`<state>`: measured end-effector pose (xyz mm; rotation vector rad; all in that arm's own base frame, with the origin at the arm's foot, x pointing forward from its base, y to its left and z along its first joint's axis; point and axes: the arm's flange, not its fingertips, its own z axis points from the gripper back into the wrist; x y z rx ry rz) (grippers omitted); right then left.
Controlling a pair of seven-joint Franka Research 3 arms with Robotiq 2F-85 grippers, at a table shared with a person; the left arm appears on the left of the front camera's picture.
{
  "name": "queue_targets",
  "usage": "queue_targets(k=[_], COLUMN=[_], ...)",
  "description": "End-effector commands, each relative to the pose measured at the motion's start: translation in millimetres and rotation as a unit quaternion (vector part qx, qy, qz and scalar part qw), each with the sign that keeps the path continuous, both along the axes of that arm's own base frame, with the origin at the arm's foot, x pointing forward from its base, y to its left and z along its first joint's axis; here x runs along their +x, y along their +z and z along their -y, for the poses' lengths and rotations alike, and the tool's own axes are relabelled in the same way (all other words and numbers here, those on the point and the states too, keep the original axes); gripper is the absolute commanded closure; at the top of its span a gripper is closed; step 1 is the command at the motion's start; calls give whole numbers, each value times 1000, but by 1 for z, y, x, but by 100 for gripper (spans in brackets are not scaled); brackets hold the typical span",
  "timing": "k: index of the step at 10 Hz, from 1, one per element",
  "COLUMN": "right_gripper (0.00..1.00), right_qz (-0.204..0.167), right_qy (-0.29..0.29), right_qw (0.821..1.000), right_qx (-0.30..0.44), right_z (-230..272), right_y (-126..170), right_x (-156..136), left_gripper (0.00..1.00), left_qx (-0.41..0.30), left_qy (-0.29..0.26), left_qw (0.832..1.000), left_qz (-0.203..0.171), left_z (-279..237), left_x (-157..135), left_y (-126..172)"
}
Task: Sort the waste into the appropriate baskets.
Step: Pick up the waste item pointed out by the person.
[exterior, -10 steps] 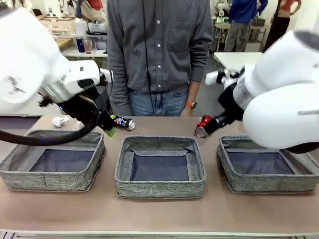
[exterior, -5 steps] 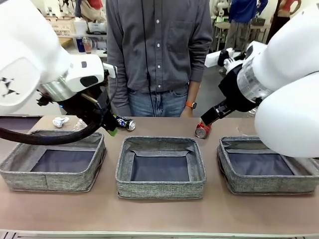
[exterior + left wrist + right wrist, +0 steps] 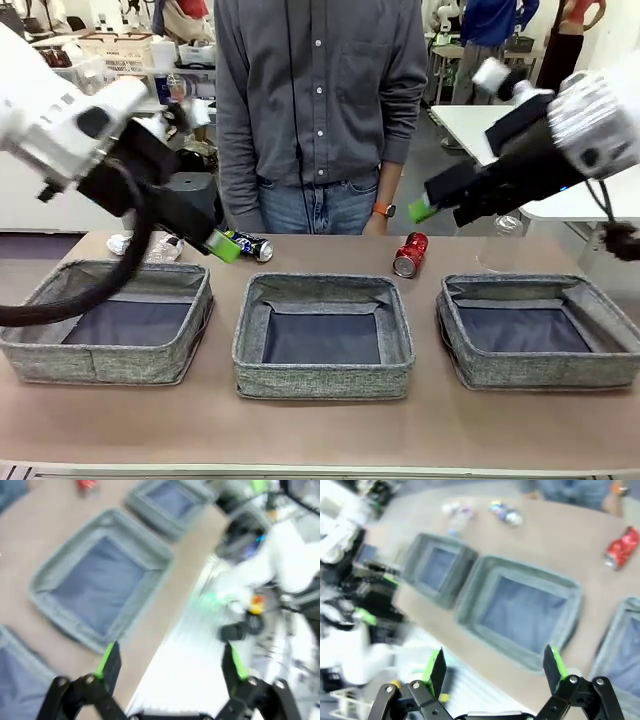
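The three baskets [image 3: 320, 378] on the near table [image 3: 320, 430] are bare. Both arms have swung up and back, left claw [image 3: 170, 657] and right claw [image 3: 492, 662] spread apart, empty. Beyond, the red can [image 3: 409, 253] and dark can [image 3: 247, 244] stay unsorted, so sorting hasn't begun.

Hand [image 3: 171, 652] spread wide, empty, middle basket [image 3: 67, 622] beyond, red can [image 3: 86, 484] farther
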<state>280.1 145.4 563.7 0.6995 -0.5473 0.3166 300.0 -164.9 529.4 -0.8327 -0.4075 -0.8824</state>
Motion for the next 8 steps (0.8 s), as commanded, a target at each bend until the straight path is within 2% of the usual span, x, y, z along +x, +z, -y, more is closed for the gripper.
queue_targets(k=[1,2,4,6,7,8], right_gripper=[0,0,0,0,0,0], right_qz=[-16,-16,-38,-70,-51,-5], right_qy=[-3,-6,-26,-27,-22,-53], right_qw=[991,980,966,956,955,973], right_qx=[135,199,255,283,290,223], right_z=[50,78,112,131,135,131], right_y=[-19,-27,-49,-79,-84,-84], right_x=[-26,-26,-14,8,12,13], left_gripper=[0,0,0,0,0,0], left_qx=[-110,-159,-240,-272,-268,-191], left_qy=[-50,-49,-39,-8,13,89], left_qw=[990,984,969,961,961,970], left_qz=[-69,-65,-56,-57,-66,-120], left_z=[-45,-57,-74,-82,-88,-89], left_x=[-3,-4,-2,-3,2,11], left_y=[-11,-14,-27,-46,-54,-63])
